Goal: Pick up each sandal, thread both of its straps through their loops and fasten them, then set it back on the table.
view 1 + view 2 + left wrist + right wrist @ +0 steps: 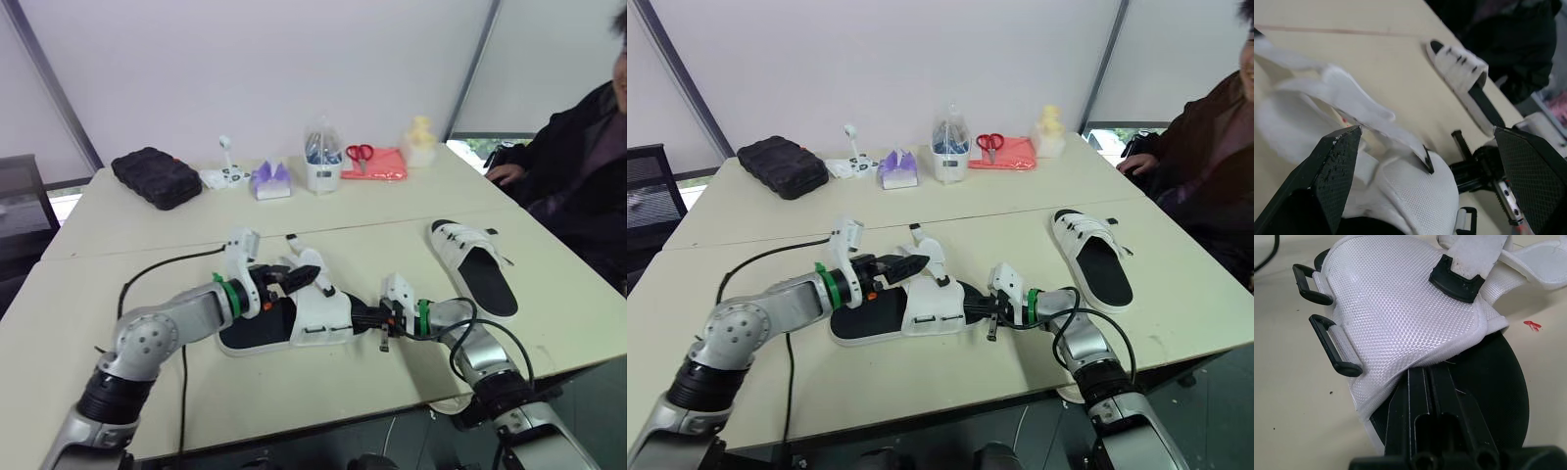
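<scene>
Threading on the near sandal (pixel 294 318), flat at frame centre, looks barely begun; the right gripper (pixel 364 316), fingers together, sits tucked under its upper; the left gripper (pixel 306 275) gapes wide over a loose strap (pixel 1356 93), which it must pinch and steer toward the loops (pixel 1327 343).

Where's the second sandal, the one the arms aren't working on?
The second sandal lies on the right side of the table in the eye views, beyond the right gripper and close to the seated person.
</scene>
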You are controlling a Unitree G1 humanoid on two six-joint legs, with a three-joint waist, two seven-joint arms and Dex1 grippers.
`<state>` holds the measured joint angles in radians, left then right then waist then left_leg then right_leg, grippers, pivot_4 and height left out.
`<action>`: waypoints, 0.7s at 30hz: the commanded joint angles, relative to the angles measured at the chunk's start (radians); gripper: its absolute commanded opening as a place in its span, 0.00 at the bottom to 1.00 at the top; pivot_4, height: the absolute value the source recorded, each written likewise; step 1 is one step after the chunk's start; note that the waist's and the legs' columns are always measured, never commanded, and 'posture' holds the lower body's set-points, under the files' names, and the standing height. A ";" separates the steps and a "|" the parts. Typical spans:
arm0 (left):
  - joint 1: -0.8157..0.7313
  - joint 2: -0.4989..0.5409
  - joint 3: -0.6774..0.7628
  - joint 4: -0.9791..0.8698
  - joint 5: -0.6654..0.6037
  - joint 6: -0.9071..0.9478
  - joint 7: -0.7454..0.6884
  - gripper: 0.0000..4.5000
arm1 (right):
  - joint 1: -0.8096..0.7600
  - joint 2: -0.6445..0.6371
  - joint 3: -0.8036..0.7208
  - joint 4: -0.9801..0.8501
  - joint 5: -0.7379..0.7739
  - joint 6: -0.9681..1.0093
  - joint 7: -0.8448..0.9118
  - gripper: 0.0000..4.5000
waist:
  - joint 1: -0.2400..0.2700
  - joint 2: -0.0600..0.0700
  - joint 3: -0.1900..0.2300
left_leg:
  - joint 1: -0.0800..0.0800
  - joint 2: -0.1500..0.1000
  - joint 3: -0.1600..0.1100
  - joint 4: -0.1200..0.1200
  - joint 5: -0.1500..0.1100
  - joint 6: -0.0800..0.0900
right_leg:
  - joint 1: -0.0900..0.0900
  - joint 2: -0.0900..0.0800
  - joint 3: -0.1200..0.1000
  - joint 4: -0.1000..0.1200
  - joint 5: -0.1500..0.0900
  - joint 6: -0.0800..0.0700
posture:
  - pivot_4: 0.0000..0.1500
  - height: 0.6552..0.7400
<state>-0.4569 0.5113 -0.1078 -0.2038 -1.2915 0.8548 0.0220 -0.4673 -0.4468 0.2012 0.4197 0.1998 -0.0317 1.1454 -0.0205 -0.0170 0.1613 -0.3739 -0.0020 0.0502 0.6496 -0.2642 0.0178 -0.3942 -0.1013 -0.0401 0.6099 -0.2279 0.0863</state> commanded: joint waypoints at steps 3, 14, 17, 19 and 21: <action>-0.058 -0.054 0.017 0.043 0.092 0.059 -0.034 1.00 | 0.025 0.022 0.039 0.039 -0.055 0.033 -0.024 0.00 | 0.001 0.000 0.000 | 0.000 0.001 0.000 0.000 0.000 0.000 | 0.000 0.001 0.000 0.000 0.000 0.000 | 1.00 1.00; -0.105 -0.226 0.114 0.207 0.174 0.108 -0.014 1.00 | 0.031 0.035 0.040 0.029 -0.058 0.031 -0.047 0.00 | 0.001 -0.001 0.000 | 0.000 0.001 0.000 -0.001 0.000 -0.001 | -0.001 -0.001 0.001 0.000 0.000 -0.001 | 1.00 1.00; -0.116 -0.266 0.156 0.219 0.214 0.082 -0.013 0.88 | 0.033 0.035 0.038 0.027 -0.058 0.030 -0.050 0.00 | 0.000 -0.001 0.000 | 0.000 0.001 0.000 -0.001 0.000 -0.001 | -0.001 -0.001 0.001 0.000 0.000 -0.001 | 1.00 1.00; -0.118 -0.280 0.182 0.216 0.225 0.080 -0.015 0.72 | 0.034 0.035 0.037 0.027 -0.058 0.029 -0.051 0.00 | 0.000 -0.001 0.000 | -0.001 0.002 0.000 -0.002 0.000 -0.001 | -0.002 -0.001 0.001 0.000 0.000 -0.001 | 1.00 1.00; -0.118 -0.284 0.196 0.208 0.243 0.083 -0.024 0.49 | 0.037 0.034 0.037 0.028 -0.059 0.027 -0.052 0.00 | 0.000 -0.001 0.000 | -0.001 0.002 0.000 -0.002 0.000 -0.001 | -0.002 -0.001 0.001 0.000 0.000 -0.001 | 1.00 1.00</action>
<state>-0.5533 0.2300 0.0604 0.0321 -1.0608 0.9508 0.0068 -0.4579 -0.4285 0.1977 0.4090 0.1981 -0.0294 1.1133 -0.0205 -0.0181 0.1616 -0.3745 -0.0003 0.0497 0.6480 -0.2649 0.0163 -0.3961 -0.1027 -0.0388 0.6100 -0.2280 0.0857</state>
